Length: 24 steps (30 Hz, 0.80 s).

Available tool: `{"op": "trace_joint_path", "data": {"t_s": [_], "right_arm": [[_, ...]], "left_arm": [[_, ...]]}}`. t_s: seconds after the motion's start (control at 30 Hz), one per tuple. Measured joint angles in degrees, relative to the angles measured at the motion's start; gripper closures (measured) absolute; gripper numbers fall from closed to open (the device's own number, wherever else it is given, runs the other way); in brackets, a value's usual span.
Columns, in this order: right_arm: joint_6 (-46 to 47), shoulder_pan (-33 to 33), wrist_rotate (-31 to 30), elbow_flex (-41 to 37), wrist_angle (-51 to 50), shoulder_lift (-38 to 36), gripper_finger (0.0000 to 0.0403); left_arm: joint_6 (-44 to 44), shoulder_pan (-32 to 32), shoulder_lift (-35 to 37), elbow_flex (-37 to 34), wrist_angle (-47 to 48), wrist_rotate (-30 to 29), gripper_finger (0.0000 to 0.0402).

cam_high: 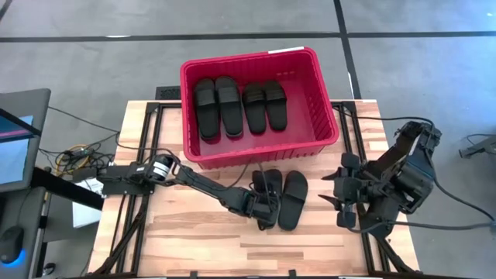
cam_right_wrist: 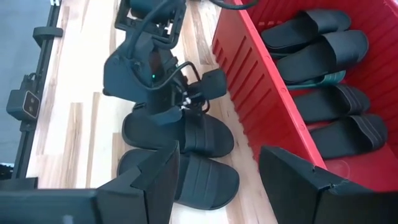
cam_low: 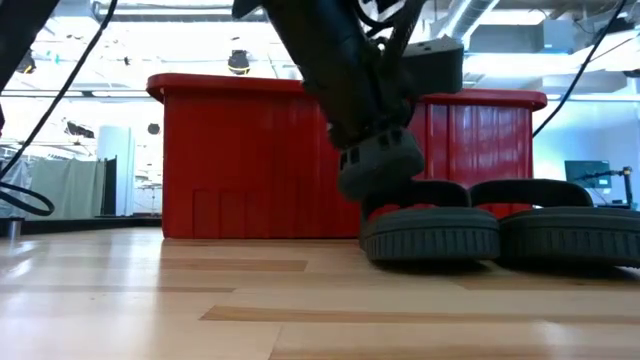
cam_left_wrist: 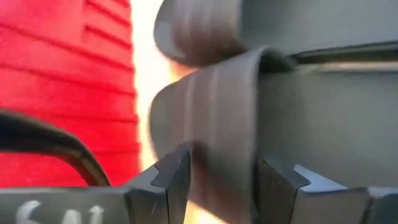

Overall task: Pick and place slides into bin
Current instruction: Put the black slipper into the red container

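The large rectangular red plastic bin (cam_high: 298,66) with ribbed slotted sides and a thick rim stands at the far middle of the table, and four black rubbery open-toe slides (cam_high: 239,105) lie soles-down in a row on its floor, in its left and middle part; in the right wrist view a strip of dull green (cam_right_wrist: 320,79) shows beneath one of them, though whether that is another sandal I cannot tell. Two more black slides lie on the pale wooden slatted tabletop (cam_high: 178,232) just in front of the bin's near wall, side by side: the left table slide (cam_high: 266,188) and the right table slide (cam_high: 294,199). Around the table is a grey floor with dark seams, a monitor (cam_high: 15,147) and loose cables at the left, and in the low view a bright hall with ceiling ducts behind the bin. The left arm stretches low from the table's left edge towards the centre, and the left gripper (cam_high: 260,208) is down over the left table slide, its two dark fingers (cam_left_wrist: 171,177) set on either side of the wide strap, partly parted and close against it. The right arm is folded at the table's right edge, and the right gripper (cam_high: 341,200) hangs beside the pair with its fingers apart, nothing between them.
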State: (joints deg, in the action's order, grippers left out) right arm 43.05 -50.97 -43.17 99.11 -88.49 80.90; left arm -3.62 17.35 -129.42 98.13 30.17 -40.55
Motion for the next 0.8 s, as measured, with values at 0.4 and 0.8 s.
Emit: {"op": "trace_joint_path", "data": {"t_s": [0.4, 0.8], "right_arm": [[0.5, 0.0, -0.2, 0.0, 0.0, 0.0, 0.0196], [0.5, 0.0, -0.2, 0.0, -0.2, 0.0, 0.0196]], "left_arm": [[3.0, -0.4, 0.0, 1.7, 0.6, 2.3, 0.0391], [3.4, 1.1, -0.1, 13.1, 16.1, 2.8, 0.0399]]}}
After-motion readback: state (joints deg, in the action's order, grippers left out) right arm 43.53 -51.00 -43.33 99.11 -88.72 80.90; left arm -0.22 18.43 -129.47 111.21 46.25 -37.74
